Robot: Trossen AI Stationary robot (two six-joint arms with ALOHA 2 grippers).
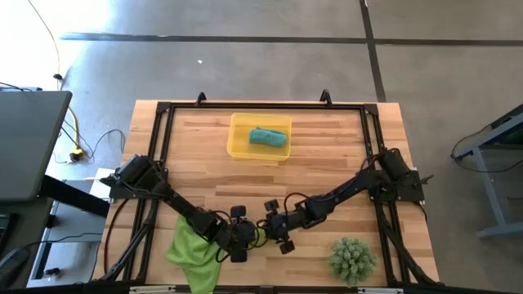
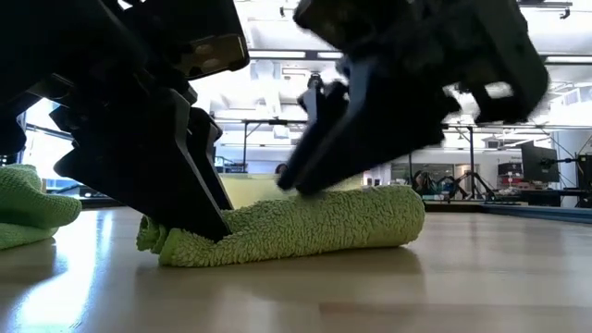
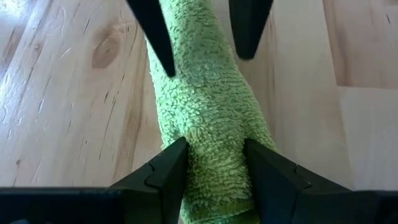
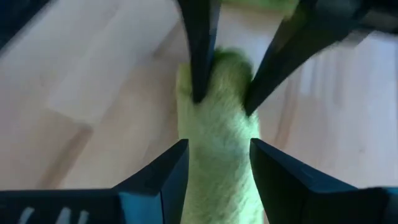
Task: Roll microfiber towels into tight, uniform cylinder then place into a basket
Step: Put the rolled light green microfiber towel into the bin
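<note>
Progress check: one teal towel already lies rolled inside the yellow basket at the far middle of the table, so one of three appears done. A second, lime-green roll lies on the bare wood near the front edge, between the two arms, well apart from the basket; it looks fully rolled into a fairly even cylinder, slightly looser at its left end in the low view. A third lime-green towel sits crumpled and unrolled at the near left corner, beside the left arm. Judged remaining: carry the finished roll to the basket, then roll and place the crumpled one. Left gripper: jaws partly apart, closed on one end of the lime-green roll, fingers pressing the pile on both sides. Right gripper: jaws partly apart, moving just above the middle of the same roll, not gripping it. The spiky green plant stands at the near right corner, untouched
</note>
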